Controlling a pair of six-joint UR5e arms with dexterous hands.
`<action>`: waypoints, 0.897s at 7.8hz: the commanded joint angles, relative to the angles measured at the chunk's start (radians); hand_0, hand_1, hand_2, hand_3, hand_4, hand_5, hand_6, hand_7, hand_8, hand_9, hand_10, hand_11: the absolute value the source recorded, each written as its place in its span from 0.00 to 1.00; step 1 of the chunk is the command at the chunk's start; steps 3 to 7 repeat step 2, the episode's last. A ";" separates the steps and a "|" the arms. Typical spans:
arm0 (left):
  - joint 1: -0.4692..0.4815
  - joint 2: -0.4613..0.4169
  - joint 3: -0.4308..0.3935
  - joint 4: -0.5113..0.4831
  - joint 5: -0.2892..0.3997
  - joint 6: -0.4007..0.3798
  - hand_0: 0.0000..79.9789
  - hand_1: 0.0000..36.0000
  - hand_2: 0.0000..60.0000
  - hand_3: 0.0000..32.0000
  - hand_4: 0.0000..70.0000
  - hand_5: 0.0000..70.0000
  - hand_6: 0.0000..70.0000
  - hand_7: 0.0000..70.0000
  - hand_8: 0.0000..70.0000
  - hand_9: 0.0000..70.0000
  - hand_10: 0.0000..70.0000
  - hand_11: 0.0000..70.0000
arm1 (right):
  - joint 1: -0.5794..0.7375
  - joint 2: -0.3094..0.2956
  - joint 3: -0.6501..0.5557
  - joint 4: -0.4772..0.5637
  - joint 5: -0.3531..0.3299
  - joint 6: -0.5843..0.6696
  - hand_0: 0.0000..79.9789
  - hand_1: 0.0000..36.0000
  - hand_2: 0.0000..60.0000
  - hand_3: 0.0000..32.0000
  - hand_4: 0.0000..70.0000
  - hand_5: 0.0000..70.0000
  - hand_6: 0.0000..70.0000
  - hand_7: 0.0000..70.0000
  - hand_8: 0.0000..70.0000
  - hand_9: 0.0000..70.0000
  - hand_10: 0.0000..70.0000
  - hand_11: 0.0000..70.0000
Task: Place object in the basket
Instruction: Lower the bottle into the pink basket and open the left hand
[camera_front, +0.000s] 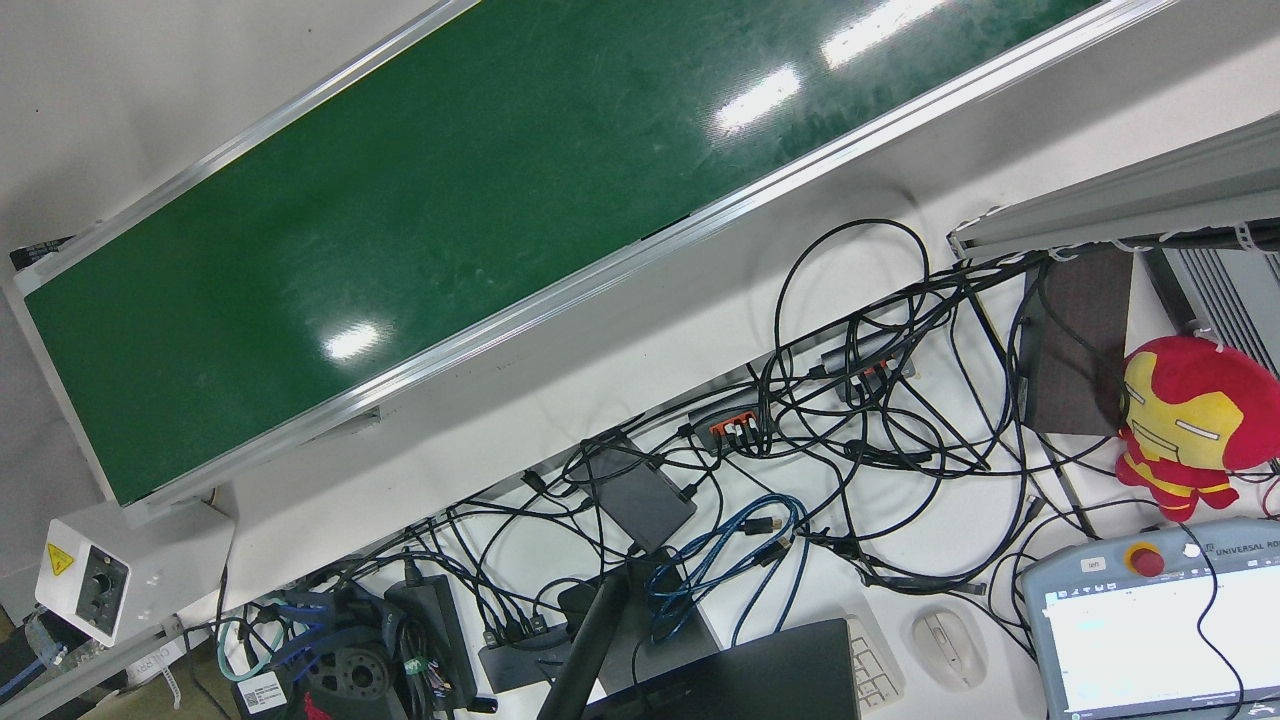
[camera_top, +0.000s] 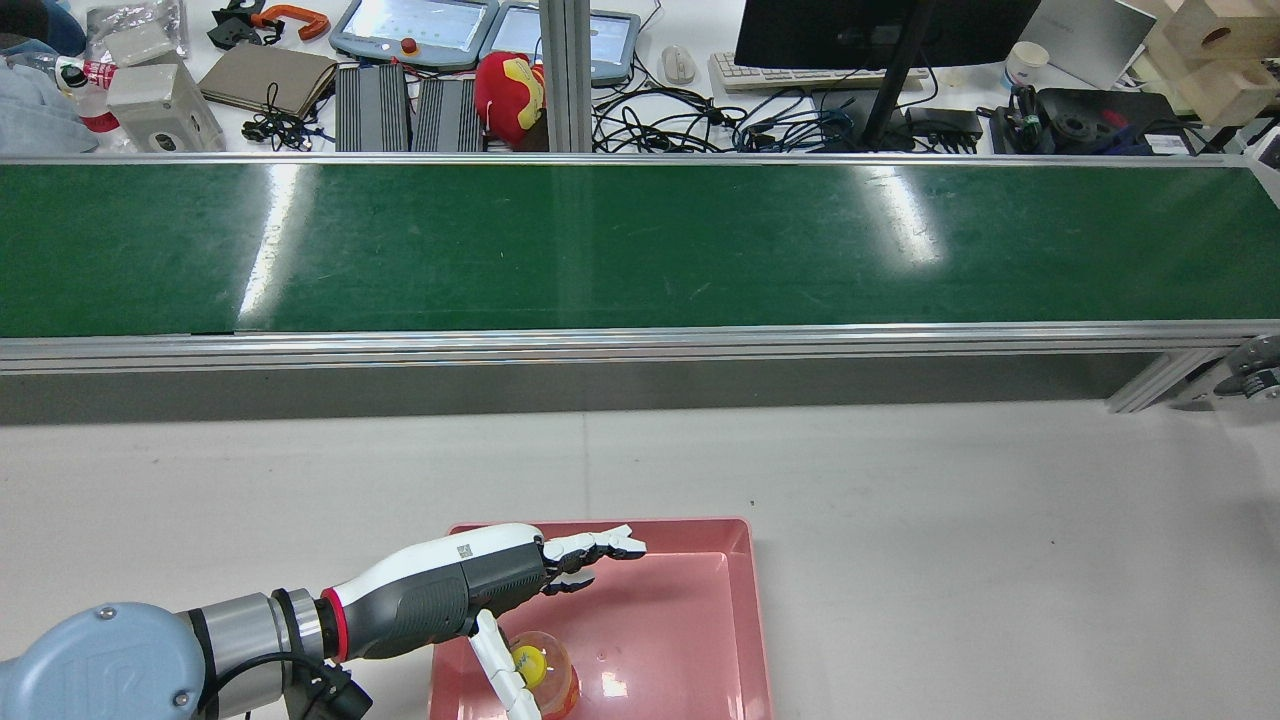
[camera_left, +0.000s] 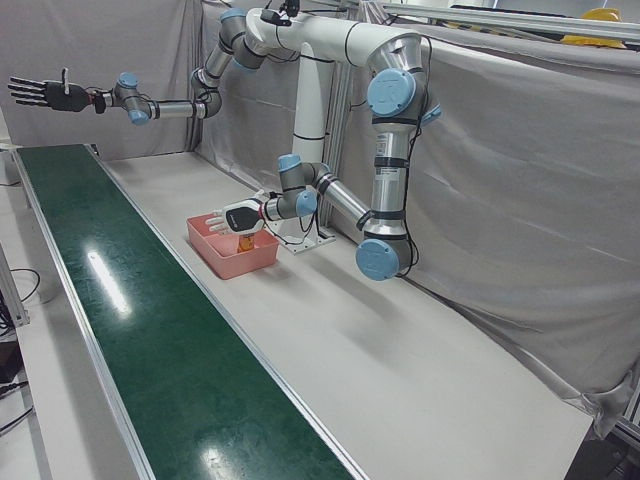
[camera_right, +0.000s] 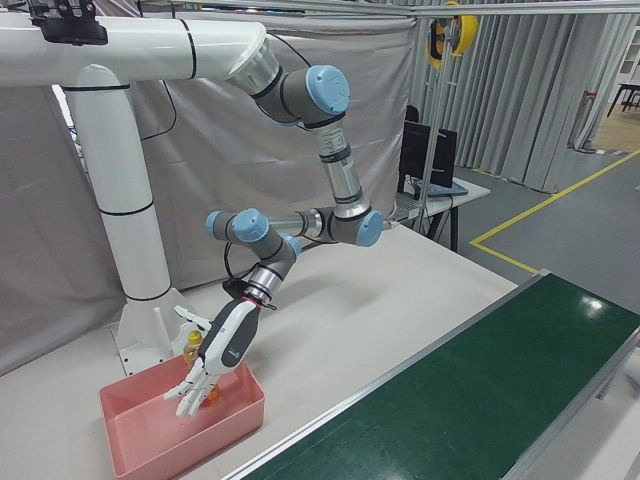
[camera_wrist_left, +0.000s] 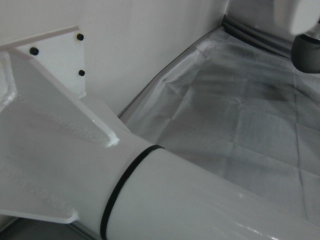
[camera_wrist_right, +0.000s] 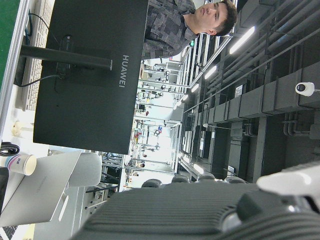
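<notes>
Release step: your left hand (camera_top: 470, 590) hangs spread and empty over the pink basket (camera_top: 690, 640), bottle (camera_top: 540, 675) inside, so lift clear

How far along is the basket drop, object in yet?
Done: the small orange bottle with a yellow cap already stands inside the pink basket. In hand: nothing; the left hand hovers over the basket with fingers spread, thumb beside the bottle. The right hand is raised far off to the side, open. Left: probably just pulling the left arm clear.
</notes>
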 joint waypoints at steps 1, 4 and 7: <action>-0.090 0.007 -0.105 0.030 0.002 -0.004 0.75 0.20 0.00 0.00 0.05 0.25 0.00 0.04 0.00 0.00 0.05 0.11 | 0.000 0.000 0.002 -0.001 0.000 0.000 0.00 0.00 0.00 0.00 0.00 0.00 0.00 0.00 0.00 0.00 0.00 0.00; -0.121 0.007 -0.153 0.063 0.002 -0.006 0.73 0.19 0.00 0.00 0.04 0.30 0.00 0.04 0.00 0.00 0.05 0.11 | 0.000 0.000 0.002 -0.001 0.000 0.000 0.00 0.00 0.00 0.00 0.00 0.00 0.00 0.00 0.00 0.00 0.00 0.00; -0.121 0.007 -0.153 0.063 0.002 -0.006 0.73 0.19 0.00 0.00 0.04 0.30 0.00 0.04 0.00 0.00 0.05 0.11 | 0.000 0.000 0.002 -0.001 0.000 0.000 0.00 0.00 0.00 0.00 0.00 0.00 0.00 0.00 0.00 0.00 0.00 0.00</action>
